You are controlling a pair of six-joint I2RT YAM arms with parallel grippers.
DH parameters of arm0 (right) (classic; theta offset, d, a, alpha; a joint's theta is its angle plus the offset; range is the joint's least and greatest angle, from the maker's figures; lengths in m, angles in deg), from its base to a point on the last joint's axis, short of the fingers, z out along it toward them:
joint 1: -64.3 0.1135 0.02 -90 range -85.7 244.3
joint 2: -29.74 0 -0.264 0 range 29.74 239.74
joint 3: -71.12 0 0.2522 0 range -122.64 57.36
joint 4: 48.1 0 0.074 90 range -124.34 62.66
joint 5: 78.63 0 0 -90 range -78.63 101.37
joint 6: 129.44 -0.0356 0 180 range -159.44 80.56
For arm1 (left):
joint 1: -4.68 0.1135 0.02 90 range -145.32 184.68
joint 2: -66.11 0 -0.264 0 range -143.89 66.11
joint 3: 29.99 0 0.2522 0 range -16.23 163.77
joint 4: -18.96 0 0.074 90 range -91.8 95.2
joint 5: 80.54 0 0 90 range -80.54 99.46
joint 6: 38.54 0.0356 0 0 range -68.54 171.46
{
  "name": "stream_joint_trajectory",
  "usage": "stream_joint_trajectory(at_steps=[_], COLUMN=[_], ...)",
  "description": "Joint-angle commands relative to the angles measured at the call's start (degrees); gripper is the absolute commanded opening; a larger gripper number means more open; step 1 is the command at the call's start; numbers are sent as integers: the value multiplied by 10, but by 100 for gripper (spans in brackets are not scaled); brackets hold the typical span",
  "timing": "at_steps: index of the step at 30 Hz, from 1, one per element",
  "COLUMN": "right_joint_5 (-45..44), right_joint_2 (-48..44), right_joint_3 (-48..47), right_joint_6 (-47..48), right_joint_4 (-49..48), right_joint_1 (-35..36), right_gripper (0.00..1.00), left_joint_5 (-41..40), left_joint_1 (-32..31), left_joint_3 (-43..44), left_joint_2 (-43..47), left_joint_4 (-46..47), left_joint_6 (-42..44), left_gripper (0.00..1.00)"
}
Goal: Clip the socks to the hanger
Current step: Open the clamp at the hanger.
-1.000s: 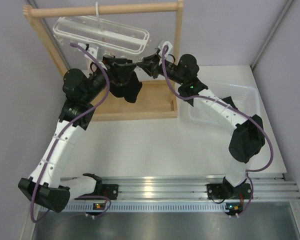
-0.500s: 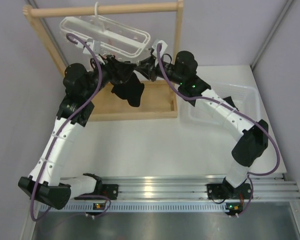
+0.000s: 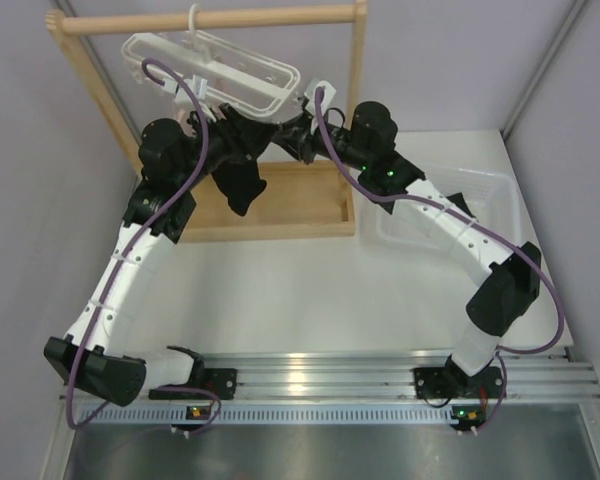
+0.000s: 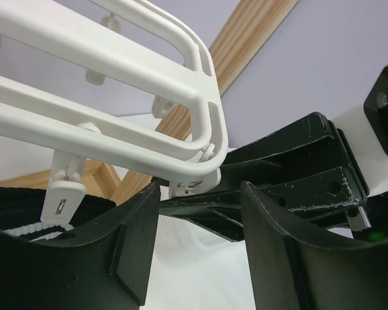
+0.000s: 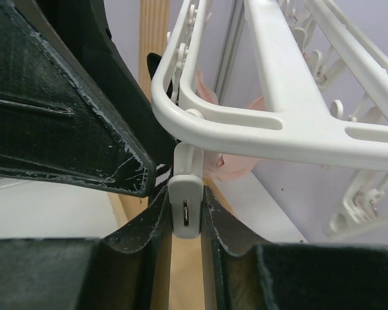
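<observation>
The white hanger (image 3: pixel 212 66) hangs by its hook from the wooden rod. My right gripper (image 3: pixel 292 133) is at the hanger's right end, shut on one dangling clip (image 5: pixel 184 210), with a finger pressed on each side. My left gripper (image 3: pixel 250 142) is just left of it under the same end, jaws wide open with nothing between them (image 4: pixel 200 216). A black sock (image 3: pixel 238 183) hangs below the left gripper. In the left wrist view the sock (image 4: pixel 19 203) lies outside the left finger, behind another clip (image 4: pixel 63 194). I cannot tell what holds it.
The wooden rack's rod (image 3: pixel 210 18) and right post (image 3: pixel 356 70) stand close around both grippers, above its flat wooden base (image 3: pixel 295 205). A clear plastic bin (image 3: pixel 480 200) sits at the right. A pale pink cloth (image 5: pixel 240 165) shows behind the hanger.
My left arm has turned at the wrist, and the sock hangs about where it was. My right gripper rose slightly to the hanger's end.
</observation>
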Motion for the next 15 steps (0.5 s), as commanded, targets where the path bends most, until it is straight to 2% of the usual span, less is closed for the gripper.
stream_joint_trajectory(at_steps=[1, 10, 15], right_joint_5=[11, 21, 20], right_joint_2=[-33, -24, -21], right_joint_3=[-33, -52, -56], right_joint_6=[7, 28, 30], right_joint_4=[-4, 18, 18], right_joint_1=[14, 27, 29], right_gripper=[0, 0, 0], left_joint_5=[-1, 7, -12], left_joint_1=[-1, -1, -1], left_joint_3=[19, 3, 3], left_joint_2=[3, 9, 6], left_joint_4=[38, 56, 42], left_joint_6=[-6, 9, 34], left_gripper=[57, 56, 50])
